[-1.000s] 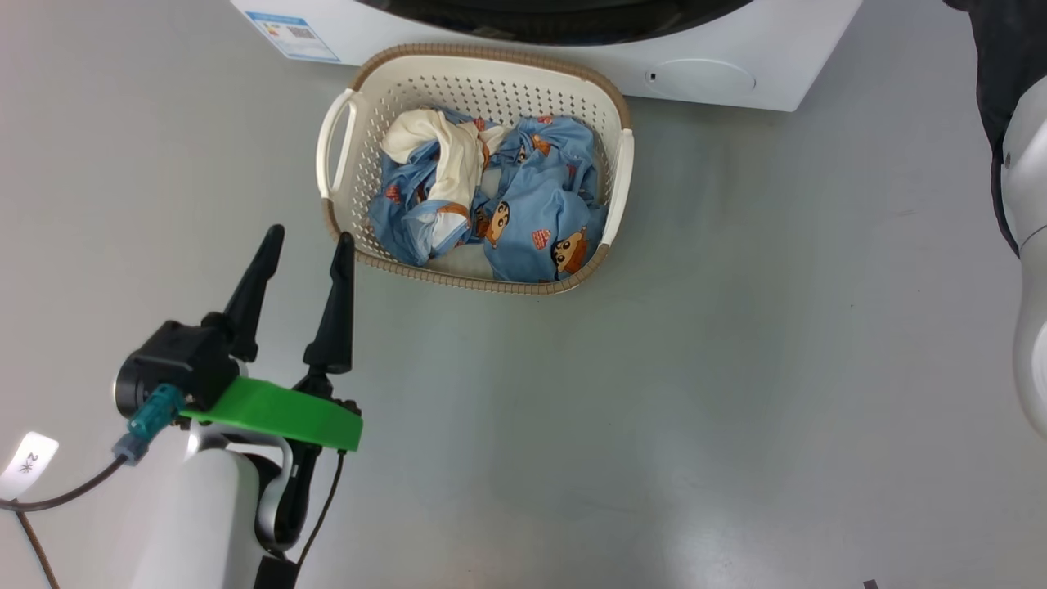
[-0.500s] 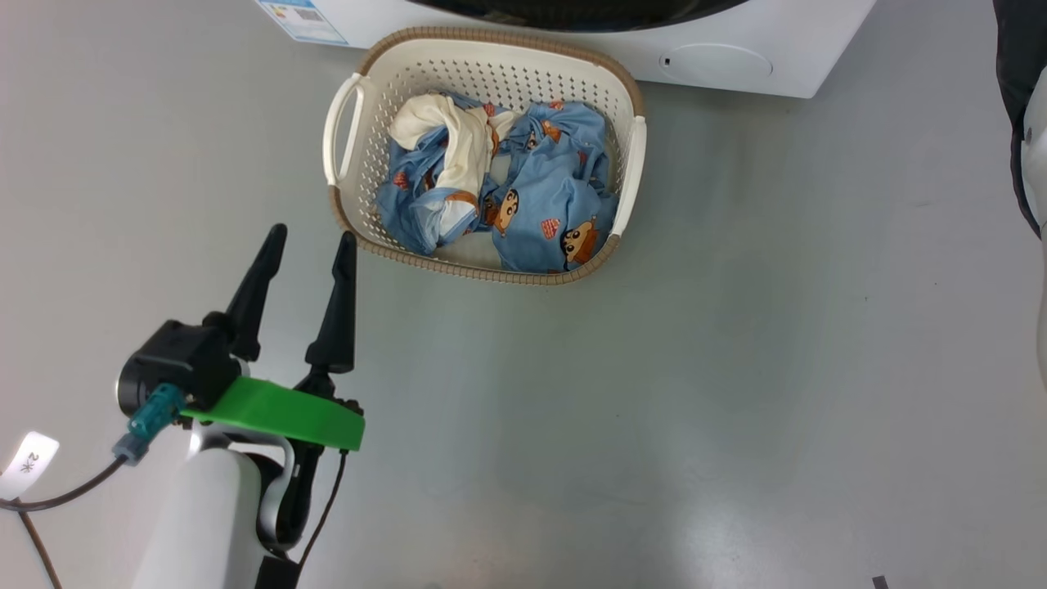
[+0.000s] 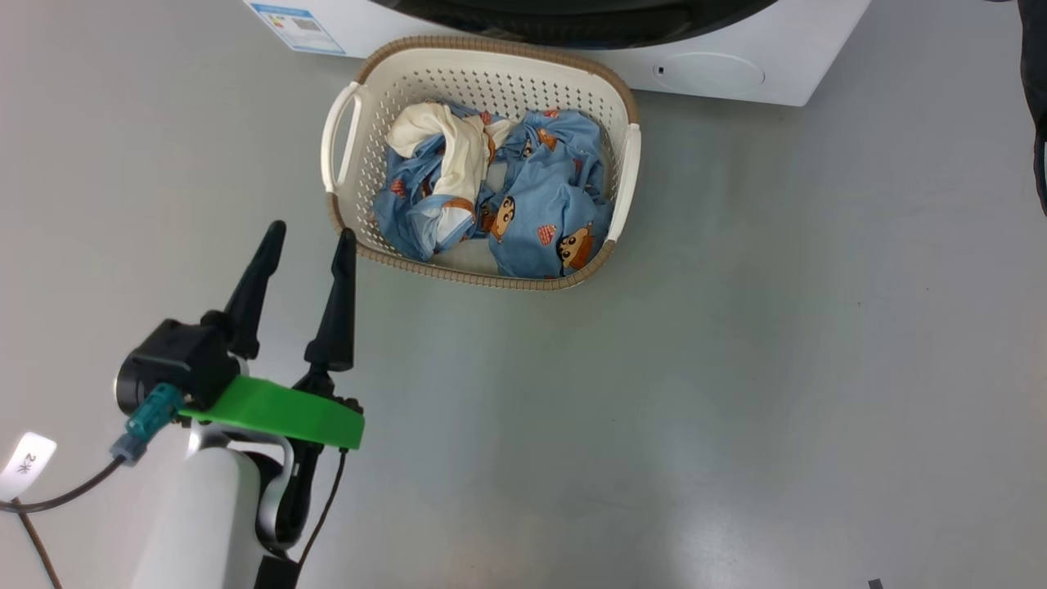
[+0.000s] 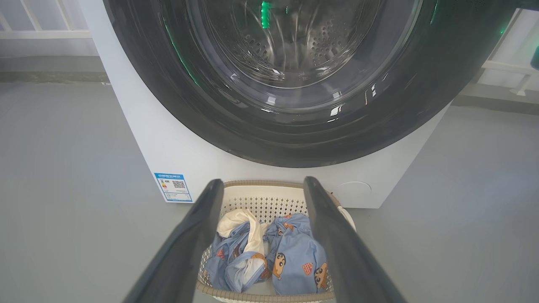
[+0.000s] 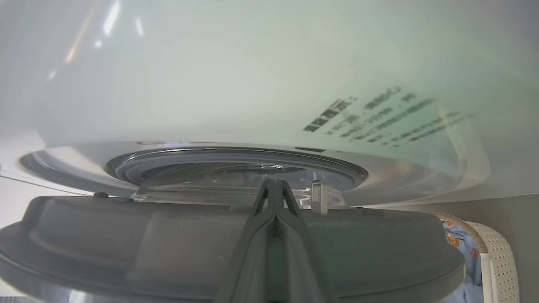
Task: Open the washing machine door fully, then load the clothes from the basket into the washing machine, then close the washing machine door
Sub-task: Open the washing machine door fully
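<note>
Wide-spread left gripper (image 3: pixel 312 231) at lower left of the head view, nothing between its fingers, tips pointing up the frame toward the basket (image 3: pixel 458 276), near its lower-left corner but apart from it, over grey floor (image 3: pixel 654 368). Just behind the fingers, green plate (image 3: pixel 278 413). Along those same fingers in the left wrist view, basket (image 4: pixel 269 204) framed between them at bottom centre.

At bottom centre of the right wrist view, right gripper (image 5: pixel 273 185) with fingers pressed together, nothing visibly pinched, lying over the dark edge of the washing machine door (image 5: pixel 126 244); touching or not, impossible to tell.

Next out: basket on the floor at upper centre of the head view, just in front of the washing machine (image 3: pixel 797 37). Inside it the clothes (image 3: pixel 532 204), a crumpled heap of light blue printed fabric with a cream-white piece at its upper left. Again the clothes (image 4: pixel 294 256) at the bottom of the left wrist view; a corner of the basket (image 5: pixel 497 252) at lower right of the right wrist view.

Farthest: washing machine across the top of the head view, energy label (image 3: pixel 296 16) at upper left, round cap (image 3: pixel 707 72) at upper right, black rim of the washing machine door (image 3: pixel 572 20) along the top edge. In the left wrist view, washing machine door (image 4: pixel 400 122) across the upper half, glossy black rim around a clear glass window (image 4: pixel 236 80), steel drum (image 4: pixel 332 38) behind. In the right wrist view, door standing a little off the white machine front, glass window (image 5: pixel 202 191) in the gap: ajar, not fully open.
</note>
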